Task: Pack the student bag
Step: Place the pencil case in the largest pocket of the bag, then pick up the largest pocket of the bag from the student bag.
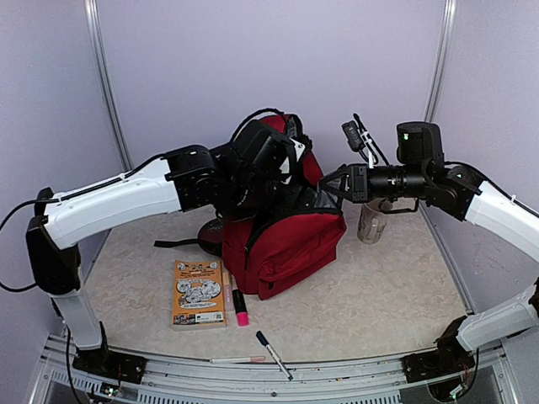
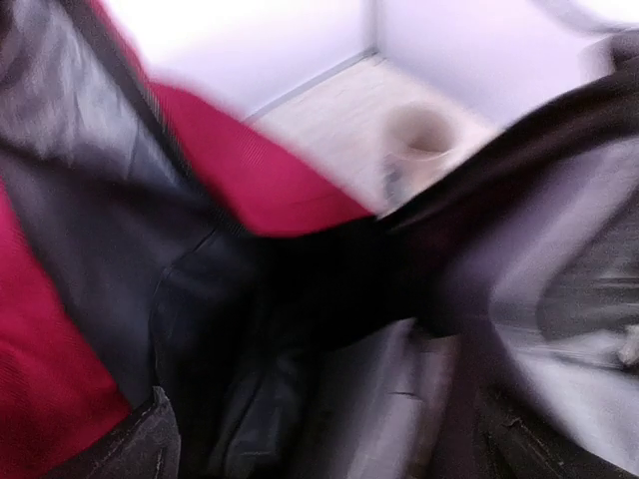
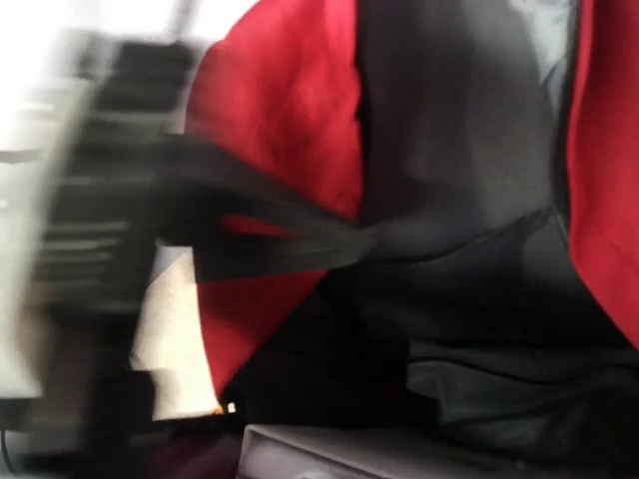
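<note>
- Top view: the student bag [image 1: 290, 240], a large dark red fabric backpack with black zippers, stands upright in the middle of the table [image 1: 387, 286], with its front pocket facing the near side.
- The left gripper [image 1: 257, 189] is at the open top of the bag on the left side. Its fingers are hidden from this view.
- The right gripper [image 1: 327, 183] touches the top right edge of the bag. This claw is clenched.
- A translucent plastic cup [image 1: 370, 220] stands just right of the bag.
- Near and left of the bag lies an orange paperback book [image 1: 199, 292], and a pink highlighter [image 1: 239, 307] lies just beside it on the right.
- A white pen with a dark cap [image 1: 274, 354] and a thin pale pencil [image 1: 237, 359] lie at the near edge.
- Left wrist view: it is blurred. It shows red fabric and grey lining. 2 dark fingers [image 2: 135, 449] stand at the bottom corners, well apart, so this claw looks released.
- Right wrist view: it is also blurred. It shows red fabric and the left gripper's black finger [image 3: 280, 235]. The right gripper's fingers are not clear here.
</note>
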`<state>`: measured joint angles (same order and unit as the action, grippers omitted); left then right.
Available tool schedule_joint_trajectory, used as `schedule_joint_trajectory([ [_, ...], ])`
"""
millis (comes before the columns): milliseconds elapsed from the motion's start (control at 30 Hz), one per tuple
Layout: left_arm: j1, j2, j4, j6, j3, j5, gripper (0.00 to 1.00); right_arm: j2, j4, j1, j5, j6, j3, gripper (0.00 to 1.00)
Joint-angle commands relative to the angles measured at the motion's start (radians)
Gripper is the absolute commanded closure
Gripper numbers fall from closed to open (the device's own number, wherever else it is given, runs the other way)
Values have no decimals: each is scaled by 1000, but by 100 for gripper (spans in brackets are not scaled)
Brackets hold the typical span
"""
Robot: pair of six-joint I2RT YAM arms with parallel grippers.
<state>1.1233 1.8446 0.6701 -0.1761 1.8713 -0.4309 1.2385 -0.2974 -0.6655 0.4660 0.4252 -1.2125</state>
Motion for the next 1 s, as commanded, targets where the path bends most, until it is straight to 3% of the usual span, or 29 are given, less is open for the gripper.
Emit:
schedule_joint_trajectory([
  [0,21,-193,-133,87,9,280,1,-14,30,10,-3,-2,-2,100],
  [67,27,-237,-136,93,8,282,1,-14,28,10,-6,-3,0,100],
  [200,17,-286,-90,90,6,40,1,-8,31,11,5,3,-1,100],
  [300,-28,-287,-26,76,8,-34,1,-2,29,10,8,4,-6,100],
  [500,-230,-236,86,-4,-44,97,1,-2,27,10,7,10,-7,100],
  [733,-266,-196,-40,38,-141,301,5,5,16,10,3,10,-11,100],
  [767,-266,-204,-68,41,-153,325,14,9,12,10,2,6,-21,100],
  [833,-266,-226,-119,43,-167,348,43,23,0,10,-1,-6,-51,100],
  [900,-266,-254,-160,40,-169,317,87,43,-13,10,-3,-24,-94,100],
  [933,-266,-269,-175,40,-164,286,100,57,-17,10,-3,-36,-120,100],
  [967,-266,-281,-186,45,-153,248,100,74,-22,10,-3,-54,-149,100],
])
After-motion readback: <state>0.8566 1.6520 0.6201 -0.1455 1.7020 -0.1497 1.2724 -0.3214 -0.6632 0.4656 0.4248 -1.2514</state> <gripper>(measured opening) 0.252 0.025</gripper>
